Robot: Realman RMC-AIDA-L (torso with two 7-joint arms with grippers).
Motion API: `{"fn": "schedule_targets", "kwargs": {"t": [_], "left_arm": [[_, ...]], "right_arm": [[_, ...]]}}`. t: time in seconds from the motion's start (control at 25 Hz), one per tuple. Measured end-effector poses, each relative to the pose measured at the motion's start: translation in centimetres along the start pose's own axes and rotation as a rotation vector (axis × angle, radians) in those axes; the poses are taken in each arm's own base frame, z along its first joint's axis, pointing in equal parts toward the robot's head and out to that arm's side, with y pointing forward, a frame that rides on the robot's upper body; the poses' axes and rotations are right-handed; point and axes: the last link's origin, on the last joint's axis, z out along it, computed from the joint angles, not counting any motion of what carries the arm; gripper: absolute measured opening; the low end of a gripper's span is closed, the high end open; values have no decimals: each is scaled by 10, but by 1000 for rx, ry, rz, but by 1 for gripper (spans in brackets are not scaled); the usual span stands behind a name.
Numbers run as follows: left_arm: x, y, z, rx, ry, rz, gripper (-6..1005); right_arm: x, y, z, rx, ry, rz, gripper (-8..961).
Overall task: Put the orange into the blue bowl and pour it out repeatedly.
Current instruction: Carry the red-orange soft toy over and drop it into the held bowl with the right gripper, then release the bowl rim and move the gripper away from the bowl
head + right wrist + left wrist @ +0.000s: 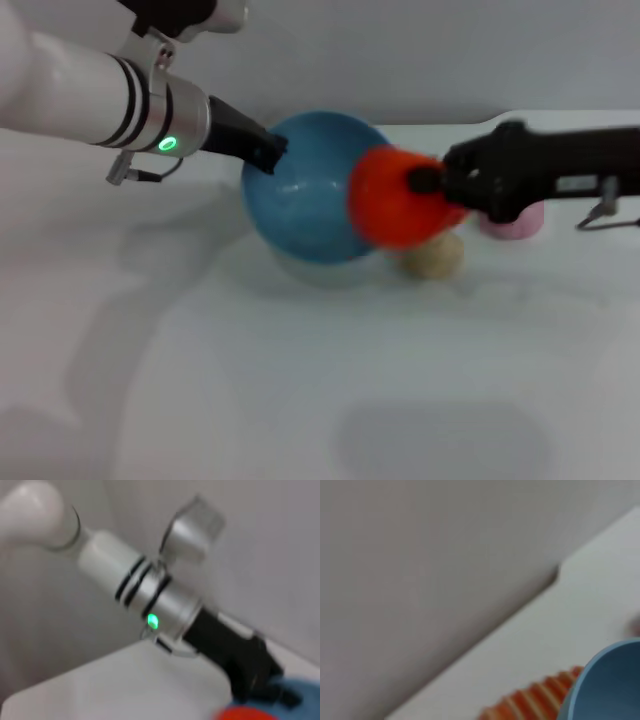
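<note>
Blue bowl (305, 195) hangs tilted, its rim clamped by the left gripper (268, 150); the right gripper (430, 182) grips the orange (392, 200) (not yet in).

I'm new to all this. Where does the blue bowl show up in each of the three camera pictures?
Head view: the blue bowl sits at upper centre, tipped toward the camera, the left pincer at its rim.
Left wrist view: only a curved part of it fills the lower right corner.
Right wrist view: a blue sliver at the lower right edge.
Shared landmark: the orange, beside the bowl in the head and right wrist views.
</note>
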Motion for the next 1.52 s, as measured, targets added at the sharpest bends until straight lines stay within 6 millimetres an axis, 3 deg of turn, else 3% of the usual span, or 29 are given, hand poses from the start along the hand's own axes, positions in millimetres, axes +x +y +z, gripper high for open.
{"fn": "schedule_targets", "kwargs": {"t": [0.24,0.48,0.92,1.08,1.32,1.52], "left_arm": [[3,27,-5,-96,-71,56,0],[5,44,-9,-142,-99,92,-1],[3,50,-6,-153,-103,101,0],[2,50,-5,-154,-104,98,-1],[1,50,-6,-156,-107,99,-1],[-1,63,-2,-203,-112,99,0]], "right_arm": [[-12,-3,-13,-6,-43,-2,20],[17,-10,5,-26,-14,67,25],[31,-17,21,-18,-20,148,34],[32,-17,25,-31,-11,161,174],[29,-23,15,17,-54,163,414],[32,-36,-20,139,-172,181,431]]}}
